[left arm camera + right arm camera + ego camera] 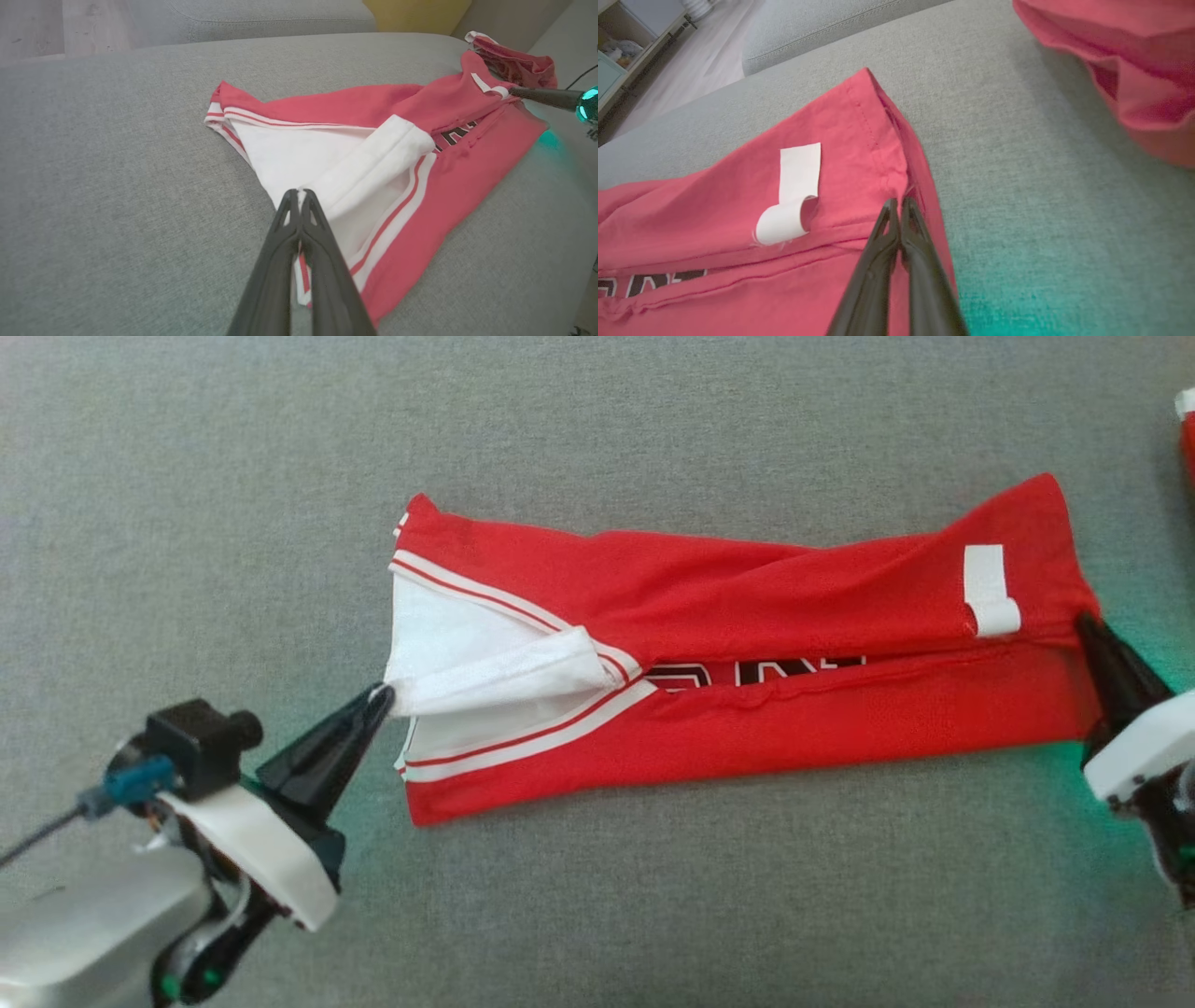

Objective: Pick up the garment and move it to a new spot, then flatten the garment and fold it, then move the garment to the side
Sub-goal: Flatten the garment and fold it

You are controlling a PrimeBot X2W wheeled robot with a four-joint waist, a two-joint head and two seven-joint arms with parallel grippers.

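Black block lettering [756, 670] with a white outline shows through the slit along the middle of the red jersey [747, 747]. The two folded-in flaps cover most of each letter, so it cannot be read. Close to the right gripper [1088, 621], just up and to the left of its fingertips in its wrist view, a white care tag [988, 588] is sewn to the red cloth. The tag's face shows no print (its lower end curls over on itself).

The jersey lies folded into one long band on the grey sofa cushion [653, 429], and its long axis runs from one gripper to the other. The end with the white panel and the red-and-white striped trim points at the left gripper [381, 695]. The plain red hem end points at the right gripper and sits a little higher in the head view.

The left gripper's fingers are pressed together, pinching the edge of the white panel at their tips. The right gripper's fingers are likewise pressed together, nipping the red hem edge where the two flaps meet.

A second red garment [1186, 429] lies beyond the right gripper's tips and off to their right, apart from the jersey.
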